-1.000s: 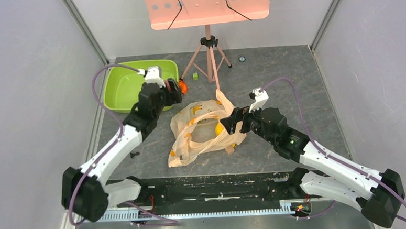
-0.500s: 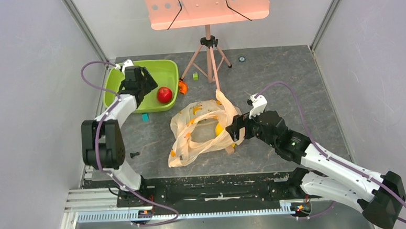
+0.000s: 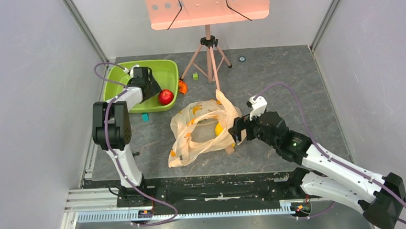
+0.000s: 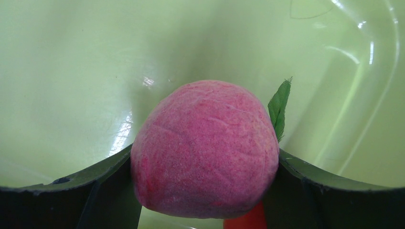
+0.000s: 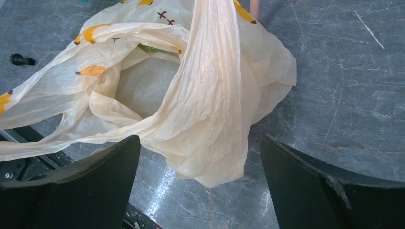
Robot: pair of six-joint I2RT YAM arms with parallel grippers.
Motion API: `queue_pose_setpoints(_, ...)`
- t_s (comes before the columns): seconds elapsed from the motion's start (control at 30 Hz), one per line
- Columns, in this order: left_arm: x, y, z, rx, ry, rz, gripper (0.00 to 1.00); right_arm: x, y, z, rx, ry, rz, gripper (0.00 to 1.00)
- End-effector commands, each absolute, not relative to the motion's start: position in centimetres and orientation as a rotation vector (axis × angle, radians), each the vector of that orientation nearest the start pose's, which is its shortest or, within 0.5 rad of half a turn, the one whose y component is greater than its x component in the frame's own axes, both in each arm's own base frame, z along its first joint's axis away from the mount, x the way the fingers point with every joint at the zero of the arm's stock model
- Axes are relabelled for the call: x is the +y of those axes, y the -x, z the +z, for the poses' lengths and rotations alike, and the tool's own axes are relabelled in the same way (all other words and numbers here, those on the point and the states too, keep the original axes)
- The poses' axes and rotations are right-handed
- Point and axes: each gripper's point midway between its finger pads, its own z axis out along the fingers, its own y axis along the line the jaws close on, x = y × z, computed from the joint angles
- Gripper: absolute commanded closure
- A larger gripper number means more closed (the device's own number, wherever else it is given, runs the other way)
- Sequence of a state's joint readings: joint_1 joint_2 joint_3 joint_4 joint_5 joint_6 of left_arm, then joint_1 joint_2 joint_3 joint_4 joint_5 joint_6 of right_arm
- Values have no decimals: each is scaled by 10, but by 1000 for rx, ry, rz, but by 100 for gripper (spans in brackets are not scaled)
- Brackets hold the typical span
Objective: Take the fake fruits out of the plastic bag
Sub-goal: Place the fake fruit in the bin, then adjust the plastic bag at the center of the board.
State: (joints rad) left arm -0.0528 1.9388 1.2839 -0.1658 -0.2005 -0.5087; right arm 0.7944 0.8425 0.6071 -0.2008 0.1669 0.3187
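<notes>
Fake fruits: a pink peach [image 4: 205, 148] is clamped in the left jaws, low inside the green tub [image 4: 95, 57]. The right jaws gape wide astride the plastic bag [image 5: 210, 95] on the worktop [image 5: 334, 95], gripping nothing. Best to open gently, then lift straight up.

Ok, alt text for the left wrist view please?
A pinkish-red fake fruit fills the gap between the two black fingers of the left pincer. Behind it is the glossy inside of a lime green tub, with a green leaf at the fruit's right.
</notes>
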Motion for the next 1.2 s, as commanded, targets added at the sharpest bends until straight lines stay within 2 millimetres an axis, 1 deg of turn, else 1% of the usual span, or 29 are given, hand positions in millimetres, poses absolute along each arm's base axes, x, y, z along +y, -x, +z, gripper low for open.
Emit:
queue_pose_setpoints(0.0, -7, -498, 55, 2278, 642, -10, 33, 207, -231, 178, 1981, 396, 521, 2)
queue_pose_setpoints(0.07, -8, -498, 57, 2276, 642, -16, 23, 206, -232, 182, 1972, 402, 513, 2)
queue_pose_setpoints(0.13, -9, -500, 62, 2268, 638, -31, 18, 204, -233, 188, 1957, 403, 499, 2)
queue_pose_setpoints(0.17, -10, -500, 66, 2262, 636, -41, 16, 203, -234, 191, 1949, 406, 490, 2)
queue_pose_setpoints(0.23, -12, -501, 76, 2245, 630, -59, 7, 201, -235, 196, 1937, 417, 477, 2)
queue_pose_setpoints(0.3, -13, -502, 88, 2229, 626, -71, 1, 200, -234, 199, 1933, 433, 465, 2)
queue_pose_setpoints(0.47, -11, -498, 118, 2211, 616, -79, 0, 198, -234, 210, 1927, 449, 452, 2)
queue_pose_setpoints(0.53, -11, -493, 133, 2191, 616, -94, 0, 199, -235, 217, 1912, 456, 454, 2)
queue_pose_setpoints(0.6, -12, -485, 155, 2156, 611, -117, 0, 202, -236, 225, 1894, 483, 459, 2)
queue_pose_setpoints(0.63, -14, -480, 166, 2141, 619, -136, 0, 204, -236, 227, 1894, 499, 457, 2)
queue_pose_setpoints(0.67, -19, -474, 180, 2123, 615, -174, 0, 206, -237, 230, 1893, 516, 455, 2)
queue_pose_setpoints(0.7, -24, -468, 190, 2112, 605, -210, 0, 208, -237, 231, 1892, 536, 457, 2)
queue_pose_setpoints(0.77, -35, -449, 217, 2065, 580, -270, 0, 215, -238, 237, 1878, 574, 466, 2)
queue_pose_setpoints(0.8, -40, -438, 225, 2047, 564, -287, 0, 219, -240, 240, 1871, 578, 477, 4)
queue_pose_setpoints(0.87, -49, -414, 249, 1993, 527, -326, 0, 231, -240, 246, 1855, 604, 516, 9)
queue_pose_setpoints(0.9, -54, -402, 253, 1983, 510, -341, 0, 239, -240, 250, 1848, 618, 531, 13)
queue_pose_setpoints(0.93, -58, -390, 263, 1955, 489, -365, 0, 246, -240, 252, 1843, 629, 540, 16)
queue_pose_setpoints(1.0, -69, -368, 273, 1929, 442, -416, 1, 267, -236, 250, 1844, 676, 556, 22)
queue_pose_setpoints(1.03, -77, -358, 276, 1922, 411, -444, 3, 277, -234, 249, 1843, 696, 561, 25)
queue_pose_setpoints(1.1, -93, -339, 279, 1916, 351, -502, 8, 302, -224, 242, 1841, 758, 582, 31)
queue_pose_setpoints(1.13, -100, -330, 276, 1921, 324, -528, 11, 314, -220, 237, 1844, 785, 596, 34)
queue_pose_setpoints(1.17, -110, -320, 279, 1919, 287, -576, 15, 325, -216, 229, 1851, 805, 614, 38)
